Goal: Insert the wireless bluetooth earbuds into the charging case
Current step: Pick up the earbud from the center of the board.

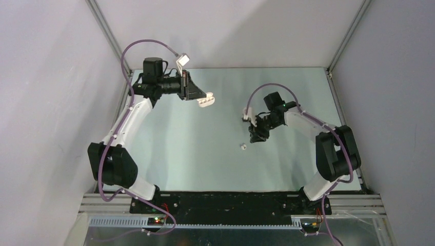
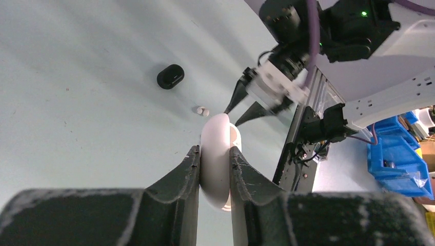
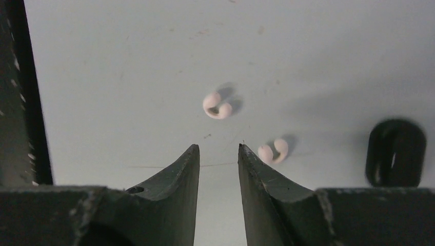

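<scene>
The left fingers (image 2: 189,177) pinch the white charging case (image 2: 214,154) and hold it off the desk (image 2: 77,102). The right fingers (image 3: 182,177) are spread with nothing between them, low over 2 white buds: the first earbud (image 3: 217,106) lies ahead of the tips and the second earbud (image 3: 273,150) just beside the outside of 1 tip. I think the fingers may close on bare desk, or flick a bud toward the black case (image 3: 395,152), because neither bud is centred in the gap.

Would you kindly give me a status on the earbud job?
Left gripper shut on white charging case, held aloft. Right gripper open, empty, near two white earbuds on table. Black case nearby, not blocking.
</scene>
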You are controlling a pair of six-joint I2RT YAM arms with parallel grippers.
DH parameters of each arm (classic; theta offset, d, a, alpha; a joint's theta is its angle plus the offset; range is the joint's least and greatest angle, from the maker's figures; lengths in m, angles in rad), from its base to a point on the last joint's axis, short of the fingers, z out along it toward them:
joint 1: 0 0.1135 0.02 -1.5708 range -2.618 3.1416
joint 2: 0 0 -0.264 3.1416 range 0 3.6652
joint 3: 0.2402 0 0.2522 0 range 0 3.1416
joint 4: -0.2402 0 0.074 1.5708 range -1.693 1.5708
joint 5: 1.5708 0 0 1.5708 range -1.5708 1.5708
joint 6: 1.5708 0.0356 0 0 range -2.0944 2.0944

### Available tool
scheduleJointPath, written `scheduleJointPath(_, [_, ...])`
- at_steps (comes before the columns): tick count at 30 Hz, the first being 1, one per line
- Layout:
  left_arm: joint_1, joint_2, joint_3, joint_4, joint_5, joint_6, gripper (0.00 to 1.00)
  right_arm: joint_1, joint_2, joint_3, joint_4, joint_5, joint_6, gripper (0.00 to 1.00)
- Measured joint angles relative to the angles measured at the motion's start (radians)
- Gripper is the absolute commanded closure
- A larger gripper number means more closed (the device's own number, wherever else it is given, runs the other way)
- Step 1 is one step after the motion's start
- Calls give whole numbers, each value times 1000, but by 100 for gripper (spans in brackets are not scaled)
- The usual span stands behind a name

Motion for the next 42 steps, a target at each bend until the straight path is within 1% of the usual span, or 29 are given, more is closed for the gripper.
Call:
scheduleJointPath(4, [2, -2, 0, -10, -1, 7, 100, 64, -52, -61, 2, 4, -325, 65])
scheduleJointPath(8, [3, -3, 0, -31, -5, 26, 100, 90, -62, -166, 48, 11, -580, 63])
scheduleJointPath(12, [3, -7, -2, -74, -26, 68, 100, 96, -58, -201, 55, 14, -740, 64])
scheduleJointPath(15, [3, -18, -18, -101, -40, 98, 100, 105, -48, -199, 69, 13, -809, 66])
scheduleJointPath(23, [4, -39, -46, -148, -64, 142, 100, 122, 2, -183, 71, 14, -880, 68])
scheduleJointPath(35, [4, -42, -46, -163, -72, 151, 100, 155, 51, -150, 87, 38, -880, 68])
scheduleJointPath(39, [4, -42, -46, -164, -72, 151, 100, 158, 75, -133, 95, 56, -881, 69])
scheduleJointPath(42, [4, -42, -46, -165, -75, 151, 100, 158, 87, -119, 103, 61, -881, 72])
